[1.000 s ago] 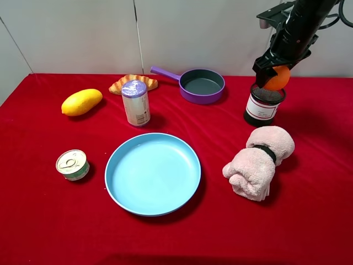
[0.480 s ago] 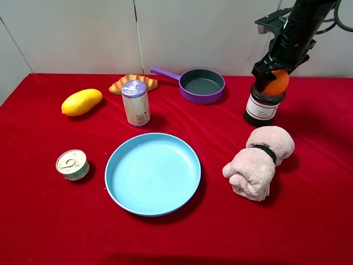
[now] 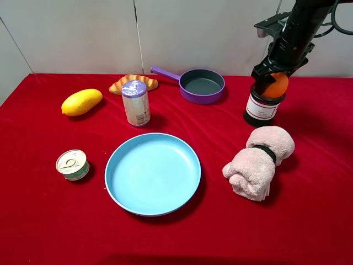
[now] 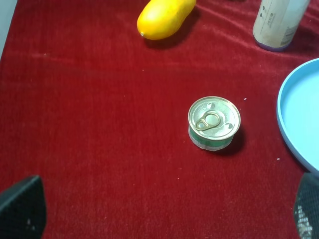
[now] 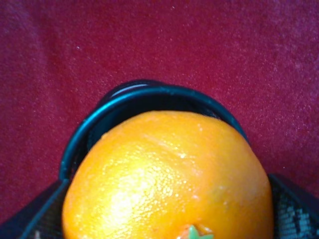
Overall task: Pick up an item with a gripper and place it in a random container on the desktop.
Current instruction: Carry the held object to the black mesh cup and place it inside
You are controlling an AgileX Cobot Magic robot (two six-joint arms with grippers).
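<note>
The orange item [image 3: 276, 85] [image 5: 169, 174] sits between the fingers of my right gripper [image 3: 272, 77] [image 5: 169, 219], which is shut on it. It hangs right at the mouth of the black mesh container [image 3: 262, 109], whose dark rim [image 5: 149, 92] curves just behind the fruit in the right wrist view. The container stands on the red desktop [image 3: 309, 221] at the back right. My left gripper [image 4: 164, 209] is open above bare red cloth, its two fingertips [image 4: 22, 206] far apart; it does not show in the high view.
A blue plate [image 3: 153, 173] lies in the middle, a pink rolled towel [image 3: 258, 160] in front of the container, a purple pan [image 3: 201, 85] at the back. Mango [image 3: 81, 102], pastry [image 3: 132, 83], wrapped can [image 3: 135, 102] and flat tin [image 3: 72, 164] [image 4: 214, 122] are on the left.
My right gripper has lowered the orange a little, from just above the container down to its mouth. Nothing else has moved.
</note>
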